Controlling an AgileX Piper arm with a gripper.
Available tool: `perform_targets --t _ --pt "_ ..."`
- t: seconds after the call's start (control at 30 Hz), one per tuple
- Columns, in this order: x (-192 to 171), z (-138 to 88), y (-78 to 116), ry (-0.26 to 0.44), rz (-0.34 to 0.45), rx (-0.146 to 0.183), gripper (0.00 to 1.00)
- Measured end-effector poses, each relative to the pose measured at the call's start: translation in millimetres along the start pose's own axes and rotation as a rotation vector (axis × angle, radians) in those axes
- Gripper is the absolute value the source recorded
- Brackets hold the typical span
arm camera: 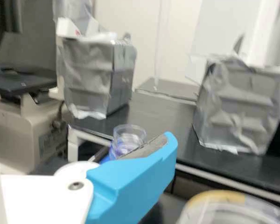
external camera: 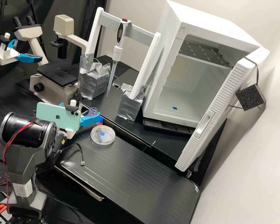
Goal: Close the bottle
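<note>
In the high view my gripper (external camera: 90,119) is over the far left end of the front bench, partly behind the green phone fixed to the arm. The bottle (external camera: 92,110) stands just past its near blue finger, showing a clear round top. In the wrist view the gripper (arm camera: 132,170) shows one blue finger with a bare grey pad (arm camera: 151,148); nothing presses on that pad, and the gripper is open. Behind the pad rises the bottle (arm camera: 129,136), clear at the top and blue-violet lower down, its base hidden by the finger. I cannot make out a cap.
A round clear dish (external camera: 103,135) lies on the front bench (external camera: 130,174), close to the gripper. Beyond are foil-wrapped stand feet (external camera: 131,105), a hanging pipette (external camera: 116,53), a microscope (external camera: 57,74) and a white cabinet with its door open (external camera: 213,115).
</note>
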Motion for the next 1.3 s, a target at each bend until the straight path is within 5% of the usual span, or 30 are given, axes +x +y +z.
perform_targets --t 0.4,0.43,1.3 --pt "-11.1 4.0 -2.7 -0.017 -0.017 -0.001 1.0" --pt "-11.9 4.6 -3.2 -0.019 -0.02 -0.001 0.0" --pt "-26.0 8.5 5.2 -0.029 0.024 0.04 0.0"
